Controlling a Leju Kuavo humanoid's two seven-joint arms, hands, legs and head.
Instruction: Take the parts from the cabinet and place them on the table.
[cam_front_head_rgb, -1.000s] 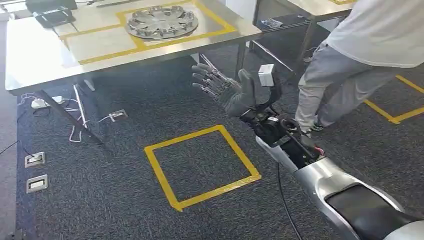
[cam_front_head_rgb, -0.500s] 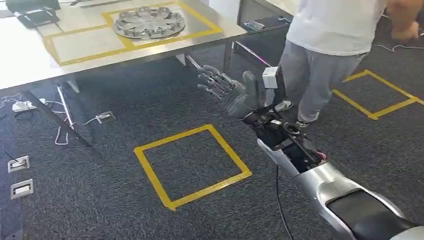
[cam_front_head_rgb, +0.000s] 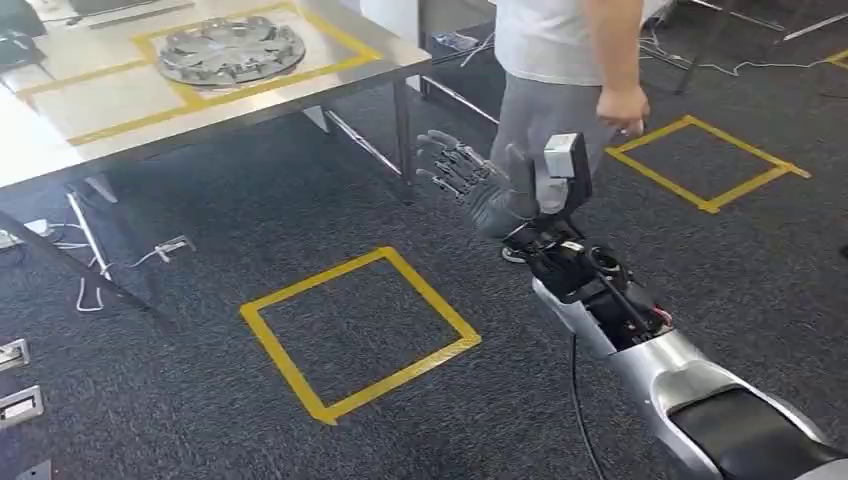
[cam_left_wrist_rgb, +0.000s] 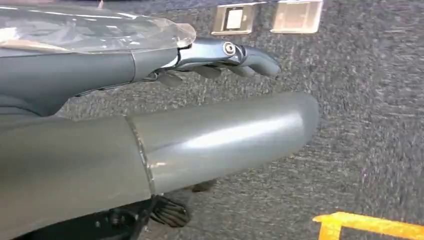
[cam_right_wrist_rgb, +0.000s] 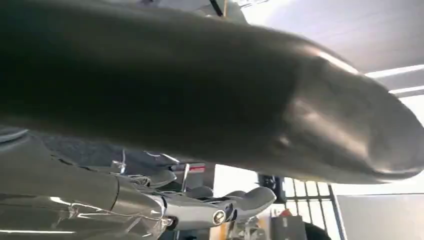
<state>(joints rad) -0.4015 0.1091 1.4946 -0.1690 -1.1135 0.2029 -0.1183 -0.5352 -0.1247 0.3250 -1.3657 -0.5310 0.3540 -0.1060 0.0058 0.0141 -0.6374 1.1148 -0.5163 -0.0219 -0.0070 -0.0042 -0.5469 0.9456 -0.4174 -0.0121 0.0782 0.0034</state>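
silver round ribbed part (cam_front_head_rgb: 231, 50), flat on steel table (cam_front_head_rgb: 120, 125), inside yellow tape outline

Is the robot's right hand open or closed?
Open: the right hand is raised with fingers spread and holds nothing.

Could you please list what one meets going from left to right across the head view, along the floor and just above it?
Floor sockets → cables → near yellow tape square → right hand → person's hand → far yellow tape square.
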